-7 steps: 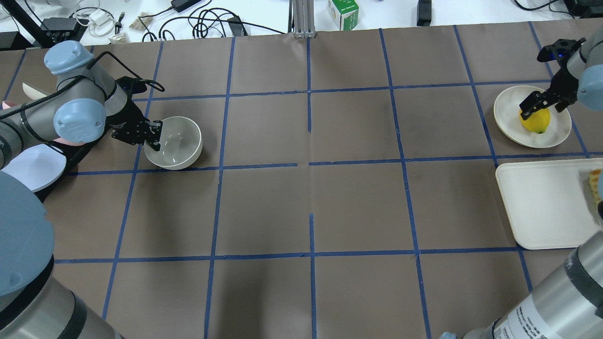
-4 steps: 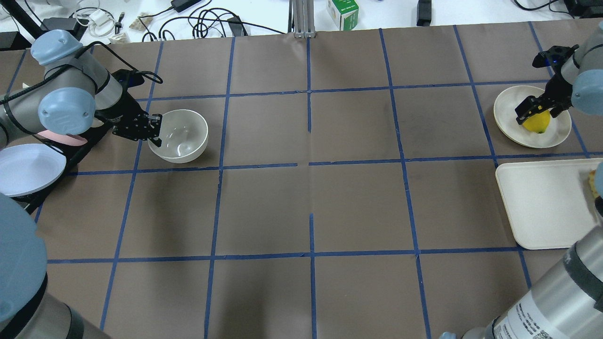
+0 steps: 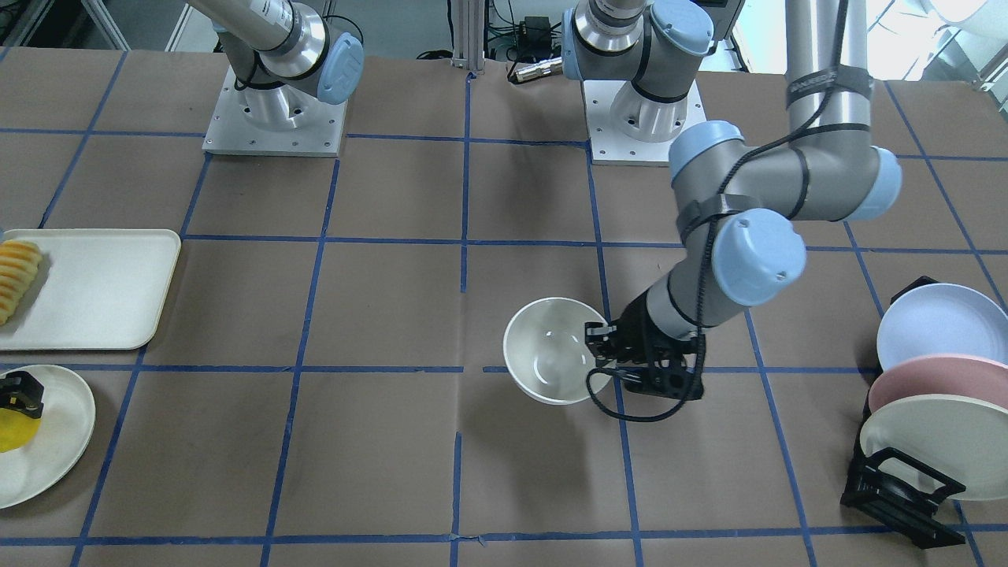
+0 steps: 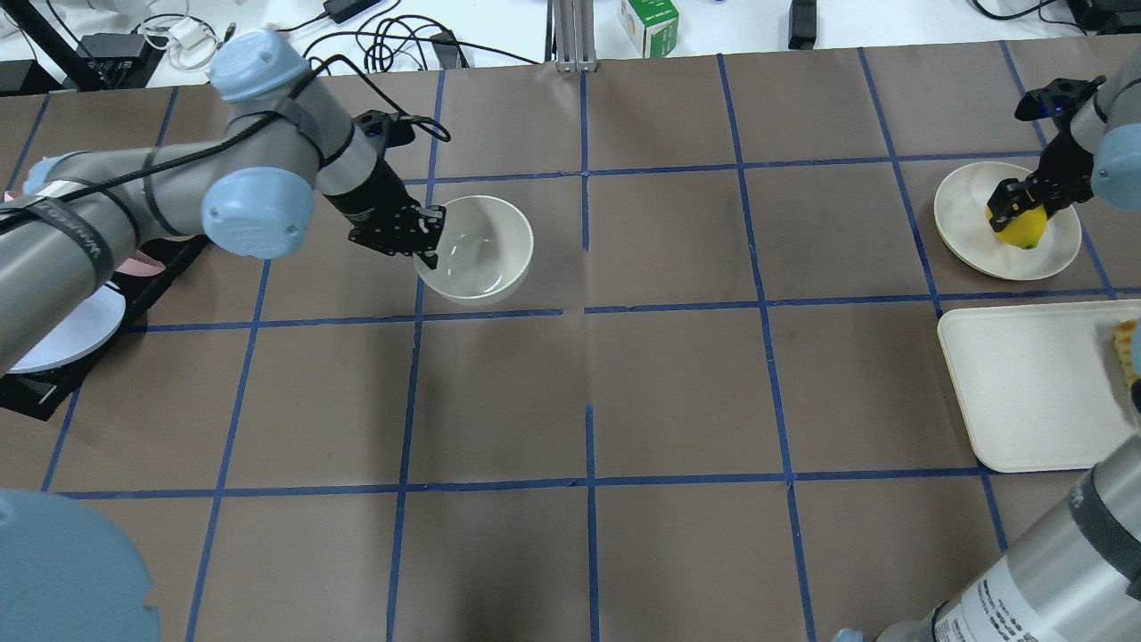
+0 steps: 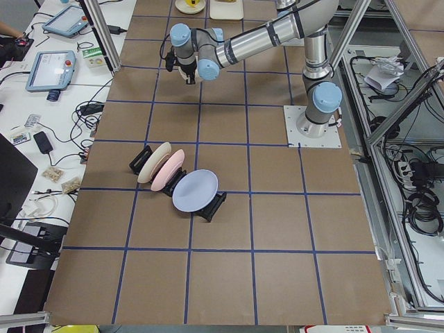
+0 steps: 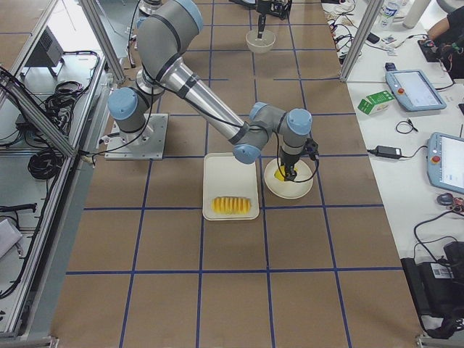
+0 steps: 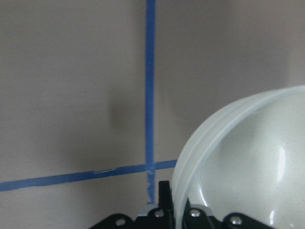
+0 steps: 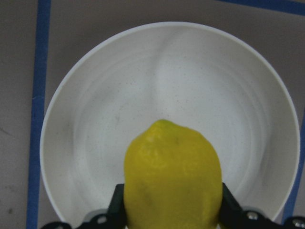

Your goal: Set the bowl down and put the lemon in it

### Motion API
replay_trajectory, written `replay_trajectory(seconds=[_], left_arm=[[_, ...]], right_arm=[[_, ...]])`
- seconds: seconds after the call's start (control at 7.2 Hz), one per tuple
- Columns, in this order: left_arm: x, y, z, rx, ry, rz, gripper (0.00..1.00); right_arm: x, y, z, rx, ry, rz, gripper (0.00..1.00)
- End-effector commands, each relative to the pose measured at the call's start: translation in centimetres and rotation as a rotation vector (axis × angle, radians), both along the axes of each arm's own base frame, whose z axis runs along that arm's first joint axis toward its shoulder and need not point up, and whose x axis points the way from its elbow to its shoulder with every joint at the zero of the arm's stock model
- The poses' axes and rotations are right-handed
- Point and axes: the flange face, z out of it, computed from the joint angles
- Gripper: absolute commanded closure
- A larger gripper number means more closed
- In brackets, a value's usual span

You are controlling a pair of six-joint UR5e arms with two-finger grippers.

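Observation:
The off-white bowl (image 4: pixel 486 245) hangs a little above the brown table, held by its rim in my left gripper (image 4: pixel 430 242), which is shut on it. In the front view the bowl (image 3: pixel 547 350) casts a shadow below itself. The left wrist view shows the bowl's rim (image 7: pixel 190 157) between the jaws. The yellow lemon (image 4: pixel 1025 230) sits over a shallow cream plate (image 4: pixel 967 214) at the far right. My right gripper (image 4: pixel 1021 209) is shut on the lemon; in the right wrist view the lemon (image 8: pixel 171 176) has a finger pressed against each side.
A cream tray (image 4: pixel 1025 383) with a ridged, golden-brown bread roll lies next to the plate. A black rack of pastel plates (image 3: pixel 929 394) stands on my left side. A green box (image 4: pixel 648 22) and cables lie beyond the table's far edge.
My left arm has carried the bowl to the right, from beside the plate rack toward the table's middle. My right gripper has stayed at the lemon over the plate.

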Motion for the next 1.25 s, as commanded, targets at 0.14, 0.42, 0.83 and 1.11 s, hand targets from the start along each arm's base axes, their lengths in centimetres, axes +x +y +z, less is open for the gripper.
replay_trajectory(seconds=[0.14,0.42,0.83,1.11], left_arm=[[-6.8,2.9,-4.5,-0.044,0.004,0.040,1.00],[-8.1,2.8,-5.2,-0.057,0.011,0.097,1.00],[-8.2,2.9,-6.8,-0.024,0.004,0.111,0.53],[-7.5,1.1,-2.5,-0.116,0.008,0.114,0.11]], right_arm=[[3.4,2.8,8.5,0.016,-0.030,-0.025,1.00],[10.7,3.4,12.5,0.028,-0.035,-0.027,1.00],[20.6,5.0,16.3,0.030,-0.056,-0.080,1.00],[28.7,5.7,17.0,0.019,-0.057,-0.103,1.00]])
